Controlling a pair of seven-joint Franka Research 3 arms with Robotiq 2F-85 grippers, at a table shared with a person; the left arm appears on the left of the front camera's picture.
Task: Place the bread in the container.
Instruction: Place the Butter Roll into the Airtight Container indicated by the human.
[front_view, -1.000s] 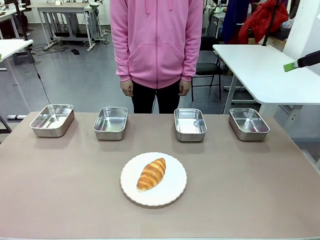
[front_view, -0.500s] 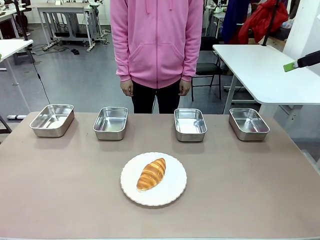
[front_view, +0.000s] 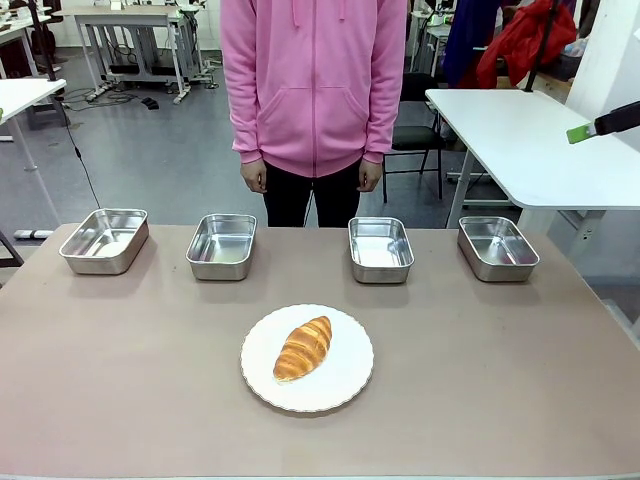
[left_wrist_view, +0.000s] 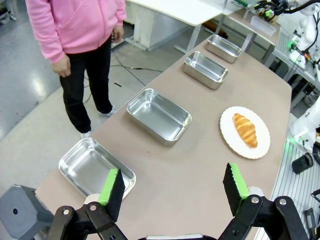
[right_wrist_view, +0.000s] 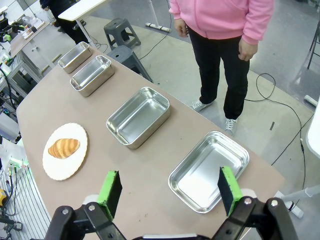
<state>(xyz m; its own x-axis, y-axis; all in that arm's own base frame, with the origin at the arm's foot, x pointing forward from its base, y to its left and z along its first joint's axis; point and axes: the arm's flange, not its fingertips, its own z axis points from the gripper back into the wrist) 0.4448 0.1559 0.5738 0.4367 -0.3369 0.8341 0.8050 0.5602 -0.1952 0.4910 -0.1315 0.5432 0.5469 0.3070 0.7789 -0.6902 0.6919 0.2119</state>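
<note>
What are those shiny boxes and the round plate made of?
The trays look like polished steel: they are mirror-bright and silvery, with rolled rims. The plate is smooth, plain white, probably glazed ceramic, though it could be plastic.

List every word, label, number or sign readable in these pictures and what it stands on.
None can be read. The bread, the white plate, the steel trays and the person's pink hoodie carry no print; anything farther back is too small to tell.
</note>
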